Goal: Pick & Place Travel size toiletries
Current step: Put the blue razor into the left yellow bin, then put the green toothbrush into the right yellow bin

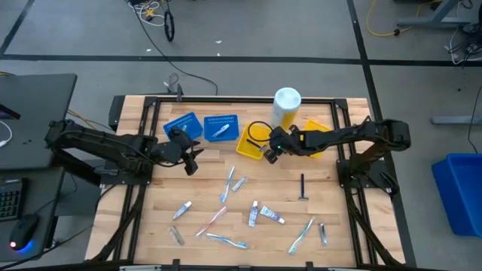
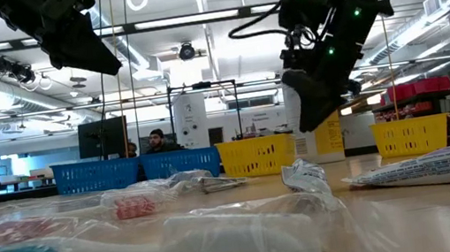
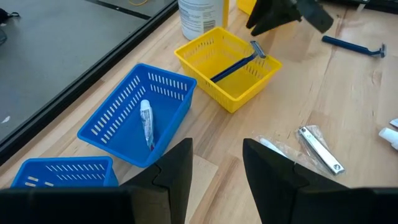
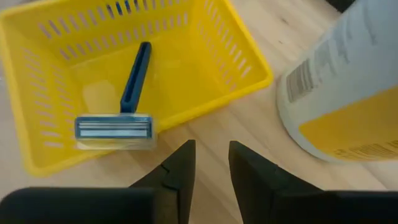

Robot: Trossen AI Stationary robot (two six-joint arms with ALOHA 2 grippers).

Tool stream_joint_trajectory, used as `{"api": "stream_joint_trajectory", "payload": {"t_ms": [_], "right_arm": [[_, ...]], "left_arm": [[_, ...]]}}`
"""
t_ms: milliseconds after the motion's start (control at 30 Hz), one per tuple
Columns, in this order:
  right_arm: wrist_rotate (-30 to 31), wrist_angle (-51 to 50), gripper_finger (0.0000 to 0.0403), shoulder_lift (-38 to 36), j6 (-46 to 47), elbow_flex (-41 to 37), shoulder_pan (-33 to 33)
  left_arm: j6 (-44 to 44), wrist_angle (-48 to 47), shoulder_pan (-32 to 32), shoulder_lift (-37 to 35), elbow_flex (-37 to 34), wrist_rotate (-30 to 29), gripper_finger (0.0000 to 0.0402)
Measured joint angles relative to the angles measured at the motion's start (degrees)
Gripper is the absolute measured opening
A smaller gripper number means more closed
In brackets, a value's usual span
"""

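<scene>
The right gripper [image 1: 269, 153] hangs above the worktop [image 1: 331, 218] just at the near edge of a yellow tray [image 4: 50, 37], beside the tall bottle [image 1: 286, 105] with the white cap. Its fingers [image 4: 180, 165] stand a little apart and hold nothing. A blue razor [image 4: 121, 106] lies inside that yellow tray, its head toward the gripper.

The left gripper [image 1: 191, 159] hovers just near of the two blue trays [image 1: 183, 125], its fingers [image 3: 177, 171] parted with nothing between them. A small white tube [image 3: 146, 124] rests in the right-hand blue tray [image 3: 134, 115].

The remaining toiletries are scattered over the near half of the worktop: a second dark razor [image 1: 303, 187] lies alone to the right, one toothbrush sits near the middle, and white tubes [image 1: 263, 214] lie nearer still. A pink toothbrush [image 1: 213, 221] and a pale blue one [image 1: 227, 241] lie toward the near edge, with another toothbrush [image 1: 302, 235] off to the right. A wrapped item [image 3: 320, 149] lies just in front of the left gripper.
</scene>
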Motion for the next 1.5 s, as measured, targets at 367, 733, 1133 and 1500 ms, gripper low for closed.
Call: {"api": "stream_joint_trajectory", "payload": {"t_ms": [367,733,1133,1500], "right_arm": [[-7.03,5.98,0.0087,0.80,-0.28,0.00,0.00],[-9.03,9.29,0.0085,0.80,-3.15,0.00,0.03],[-16.56,12.01,0.0117,-0.25,-11.12,0.00,4.32],[-16.53,12.47,0.0197,-0.25,-12.51,0.00,13.28]], "left_arm": [[0.00,0.01,-0.01,0.00,0.00,0.00,0.0149],[-0.02,0.01,0.00,0.00,0.00,-0.01,0.0149],[-0.22,0.20,0.01,0.02,0.00,0.09,0.0149],[-1.35,1.87,-2.37,0.02,0.00,2.97,0.0148]]}}
